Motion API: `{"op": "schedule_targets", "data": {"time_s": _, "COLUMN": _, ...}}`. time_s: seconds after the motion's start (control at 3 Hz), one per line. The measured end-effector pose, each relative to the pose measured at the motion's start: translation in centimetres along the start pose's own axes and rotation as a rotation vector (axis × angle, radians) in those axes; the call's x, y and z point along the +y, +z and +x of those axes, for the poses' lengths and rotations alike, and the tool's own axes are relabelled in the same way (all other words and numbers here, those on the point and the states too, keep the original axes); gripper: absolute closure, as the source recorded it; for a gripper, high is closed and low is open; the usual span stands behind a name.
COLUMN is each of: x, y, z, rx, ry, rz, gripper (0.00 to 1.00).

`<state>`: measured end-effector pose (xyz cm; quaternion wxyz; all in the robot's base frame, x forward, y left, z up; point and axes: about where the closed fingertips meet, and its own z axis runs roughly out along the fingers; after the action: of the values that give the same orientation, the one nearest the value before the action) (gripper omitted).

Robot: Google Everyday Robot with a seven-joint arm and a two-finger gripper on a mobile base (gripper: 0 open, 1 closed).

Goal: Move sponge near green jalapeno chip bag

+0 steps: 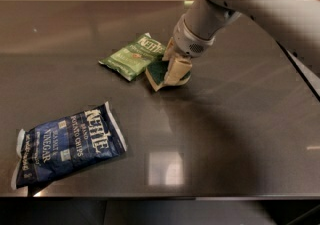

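The sponge [158, 73] sat clamped in the pincer [172, 68] at the desk [240, 119]. It was just beside the green jalapeno chip bag [131, 56].

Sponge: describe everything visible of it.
The sponge is small, a dark green scrub top over pale yellow foam. It is tilted, green face up and toward the camera, clamped in the gripper, which covers its right part. It lies at the edge of the green jalapeno chip bag; whether they touch cannot be told. Its lower corner is at or just above the dark table.
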<state>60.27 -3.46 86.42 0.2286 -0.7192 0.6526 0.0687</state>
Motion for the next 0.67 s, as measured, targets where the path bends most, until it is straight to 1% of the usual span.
{"op": "schedule_targets", "data": {"time_s": 0.33, "x": -1.8, "y": 1.3, "z": -0.7, "rx": -0.001, "ry": 0.022, "rz": 0.03, "gripper": 0.82}}
{"op": "schedule_targets", "data": {"time_s": 0.67, "x": -3.2, "y": 1.6, "z": -1.6, "rx": -0.001, "ry": 0.03, "rz": 0.051, "gripper": 0.59}}
